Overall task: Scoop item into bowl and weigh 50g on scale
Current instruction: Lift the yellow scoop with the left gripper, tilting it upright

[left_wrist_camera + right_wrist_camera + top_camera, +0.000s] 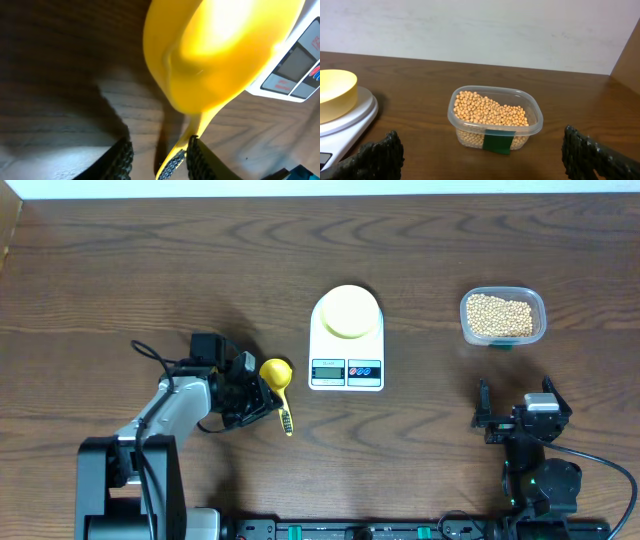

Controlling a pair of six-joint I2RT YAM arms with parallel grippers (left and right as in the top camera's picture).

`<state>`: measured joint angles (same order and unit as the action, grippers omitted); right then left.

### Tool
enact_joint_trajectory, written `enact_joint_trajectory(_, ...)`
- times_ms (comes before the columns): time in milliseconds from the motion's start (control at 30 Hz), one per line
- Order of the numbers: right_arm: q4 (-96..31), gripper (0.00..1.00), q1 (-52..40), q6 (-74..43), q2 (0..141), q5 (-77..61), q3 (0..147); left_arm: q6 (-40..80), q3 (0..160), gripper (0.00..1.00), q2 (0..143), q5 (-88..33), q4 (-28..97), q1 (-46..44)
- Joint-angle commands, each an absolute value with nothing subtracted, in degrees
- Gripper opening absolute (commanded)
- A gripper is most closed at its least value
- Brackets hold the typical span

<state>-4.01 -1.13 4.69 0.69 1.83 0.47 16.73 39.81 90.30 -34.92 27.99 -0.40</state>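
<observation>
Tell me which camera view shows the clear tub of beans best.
The right wrist view: the clear tub sits centred and close, with its rim, green label and heaped beans clearly visible. The overhead view shows the clear tub only small and from straight above. The left wrist view does not show it.

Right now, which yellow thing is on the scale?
The pale round bowl, atop the white scale; the brighter yellow scoop, with a handle, is beside the scale.
</observation>
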Motion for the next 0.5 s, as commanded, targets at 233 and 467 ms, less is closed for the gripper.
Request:
enact_joint_trajectory(233,-4.14,0.99,-1.17,5.21,0.49,1.78,0.32,16.82,39.42,0.36,89.8,-34.04,24.67,-2.02)
enact_joint_trajectory(467,-4.14,0.99,-1.17,5.21,0.49,1.78,0.32,16.6,38.96,0.35,89.82,-37.5,23.68,-2.02)
